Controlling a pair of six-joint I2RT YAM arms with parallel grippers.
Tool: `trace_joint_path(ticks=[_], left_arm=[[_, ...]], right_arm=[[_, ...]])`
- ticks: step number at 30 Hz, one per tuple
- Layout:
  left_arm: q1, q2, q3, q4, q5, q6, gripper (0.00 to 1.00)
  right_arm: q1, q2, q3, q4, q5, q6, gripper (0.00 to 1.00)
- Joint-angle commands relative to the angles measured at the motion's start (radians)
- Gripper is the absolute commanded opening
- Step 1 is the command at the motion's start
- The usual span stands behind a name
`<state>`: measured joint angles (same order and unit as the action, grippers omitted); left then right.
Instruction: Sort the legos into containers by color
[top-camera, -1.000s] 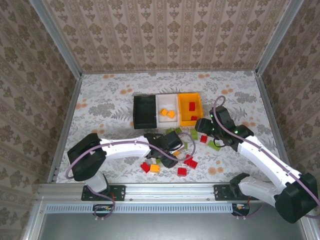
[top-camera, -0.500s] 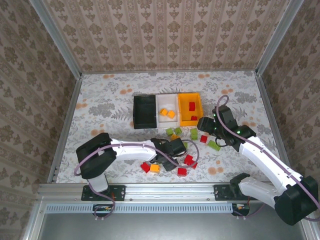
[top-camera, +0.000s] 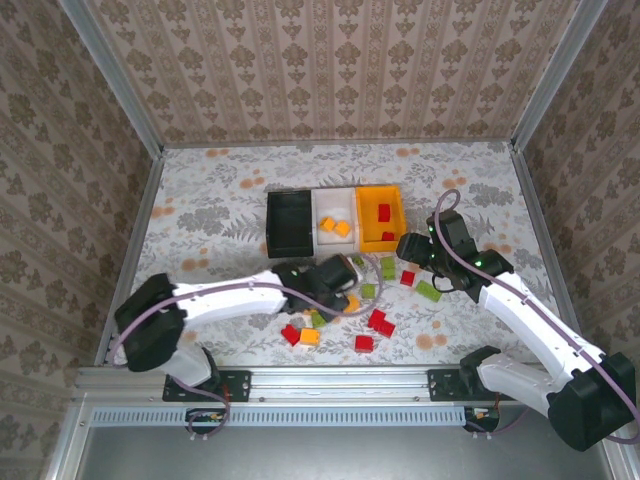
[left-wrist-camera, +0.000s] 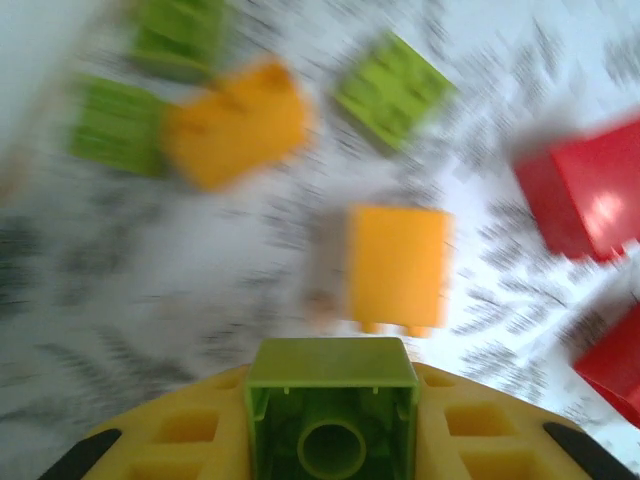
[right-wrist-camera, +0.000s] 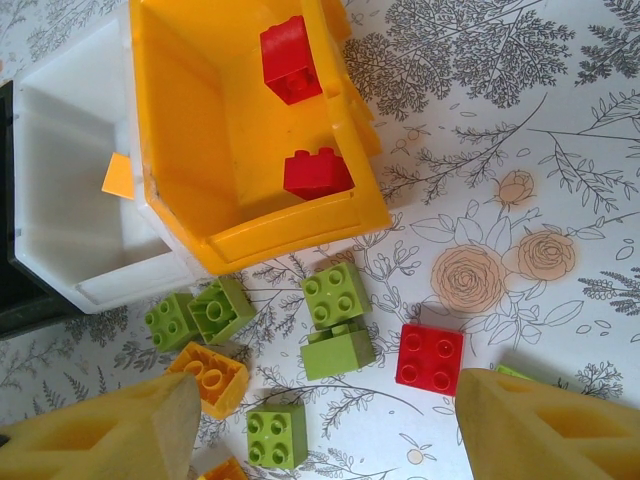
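Above the floral counter (top-camera: 220, 200), a lime-green plastic brick (left-wrist-camera: 332, 395) is being clamped in the left claw (top-camera: 335, 285), while the right claw (right-wrist-camera: 325, 430) is being held wide above loose bricks (right-wrist-camera: 335, 295) near the orange-yellow plastic bin (right-wrist-camera: 200, 140).

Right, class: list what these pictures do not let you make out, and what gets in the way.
Left wrist view: motion blur; studs on the loose orange brick cannot be counted.
Right wrist view: the left edge cuts off the black bin, interior unseen.
Same view: the yellow bin covers most of the orange piece in the white bin.
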<state>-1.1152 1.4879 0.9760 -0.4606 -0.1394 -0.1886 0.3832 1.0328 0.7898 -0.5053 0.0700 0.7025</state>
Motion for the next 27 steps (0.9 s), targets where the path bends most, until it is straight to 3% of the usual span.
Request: trace_joint_path(ticks=[1, 7, 16, 21, 27], left_arm=[[0.125, -0.086, 0.020, 0.021, -0.101, -0.041, 0.28], [0.378, -0.007, 0.087, 0.123, -0.073, -0.080, 0.29], [0.514, 0.252, 0.271, 0.069, -0.101, -0.093, 0.30], [0.519, 0.283, 0.303, 0.061, -0.070, -0.112, 0.64], [0.494, 0.186, 0.319, 0.086, -0.033, -0.124, 0.81]], right_arm=[[-0.007, -0.013, 0.014, -0.024, -0.010, -0.011, 0.69], [-0.007, 0.005, 0.014, -0.025, -0.003, -0.017, 0.69], [-0.010, 0.023, 0.025, -0.059, -0.007, -0.015, 0.69], [-0.011, 0.030, 0.023, -0.078, -0.002, -0.016, 0.69], [-0.020, 0.066, 0.013, -0.069, 0.009, -0.012, 0.70]])
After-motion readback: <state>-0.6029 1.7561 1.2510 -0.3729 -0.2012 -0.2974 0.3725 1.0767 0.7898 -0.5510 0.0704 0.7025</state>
